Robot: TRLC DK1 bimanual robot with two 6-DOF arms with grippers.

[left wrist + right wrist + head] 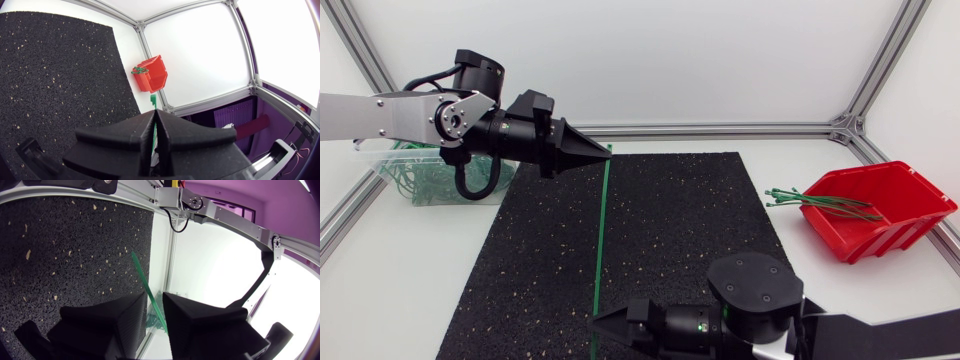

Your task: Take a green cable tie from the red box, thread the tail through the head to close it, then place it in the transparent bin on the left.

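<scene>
While one green cable tie (601, 235) stretches thin and straight between two grippers, its head end (153, 101) pokes out just ahead of the left gripper (604, 150), whose fingers are pressed together on it. The right gripper (597, 322) has the tail (141, 274) between narrowly parted fingers. One black mat (700, 220) lies beneath both. Well beyond the right gripper, one red box (910, 190) holds several spare ties (820, 201). One transparent bin (395, 170) sits behind the left gripper.

Bright, even, diffuse light; white walls (720, 60) glare; shadows on the worktop (410, 260) faint; wrist views bow lines near edges.
</scene>
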